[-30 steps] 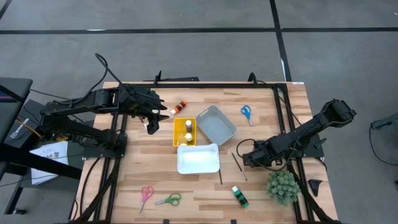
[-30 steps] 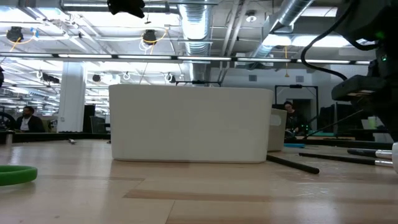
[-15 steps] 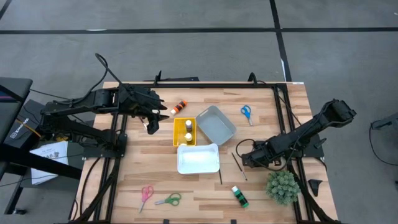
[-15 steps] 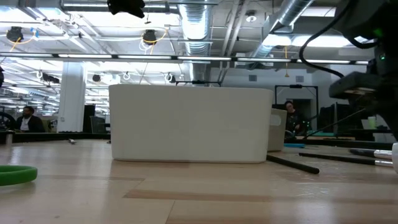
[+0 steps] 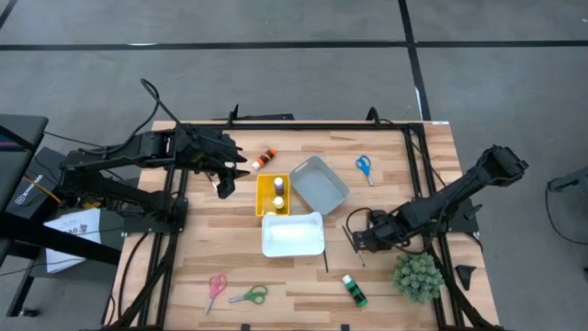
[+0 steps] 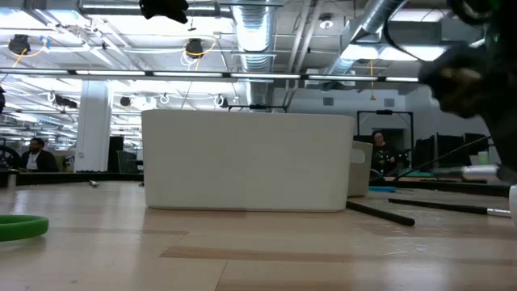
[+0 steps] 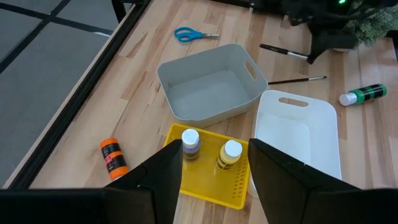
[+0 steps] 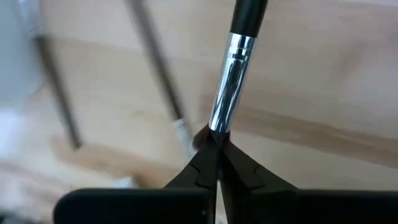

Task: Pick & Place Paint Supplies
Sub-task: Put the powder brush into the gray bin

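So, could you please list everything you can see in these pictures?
tray: one, yellow, mid-table
bottles: four; purple and yellow in the tray, orange lying behind it, green lying at the front
bins: two; grey right of the tray, white in front of it
scissors: three; blue back right, pink and green front left
brushes: three, dark; two on the table, one held
plant: one, green, front right
people: two, in the room behind
left gripper: open, above the table left of the tray
right gripper: shut on a brush, right of the white bin
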`<state>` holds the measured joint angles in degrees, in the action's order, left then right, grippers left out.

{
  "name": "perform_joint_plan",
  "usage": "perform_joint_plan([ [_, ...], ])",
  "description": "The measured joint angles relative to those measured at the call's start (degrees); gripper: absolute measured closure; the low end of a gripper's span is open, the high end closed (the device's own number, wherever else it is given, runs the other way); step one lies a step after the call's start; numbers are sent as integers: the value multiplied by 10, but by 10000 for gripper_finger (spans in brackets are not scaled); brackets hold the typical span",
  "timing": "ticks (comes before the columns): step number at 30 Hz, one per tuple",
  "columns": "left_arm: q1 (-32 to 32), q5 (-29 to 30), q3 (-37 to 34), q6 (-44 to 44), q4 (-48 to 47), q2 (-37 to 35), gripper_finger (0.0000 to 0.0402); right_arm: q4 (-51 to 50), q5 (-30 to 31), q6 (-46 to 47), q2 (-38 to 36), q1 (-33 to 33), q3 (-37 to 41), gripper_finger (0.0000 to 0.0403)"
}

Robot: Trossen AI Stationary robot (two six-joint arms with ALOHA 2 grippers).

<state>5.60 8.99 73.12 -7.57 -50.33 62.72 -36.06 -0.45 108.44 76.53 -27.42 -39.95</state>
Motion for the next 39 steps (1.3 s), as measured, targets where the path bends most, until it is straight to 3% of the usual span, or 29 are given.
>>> perform_joint_plan([
  [5, 0, 2, 0, 1, 0, 0, 224, -32, 33, -110, -5, 1, -49, 402],
  [15, 0, 7, 0, -2, 0, 0, 224, -117, 35, -322, -5, 44, -140, 403],
  [39, 0, 31, 0, -4, 29, 0, 225, -141, 28, -831, -2, 352, -245, 403],
])
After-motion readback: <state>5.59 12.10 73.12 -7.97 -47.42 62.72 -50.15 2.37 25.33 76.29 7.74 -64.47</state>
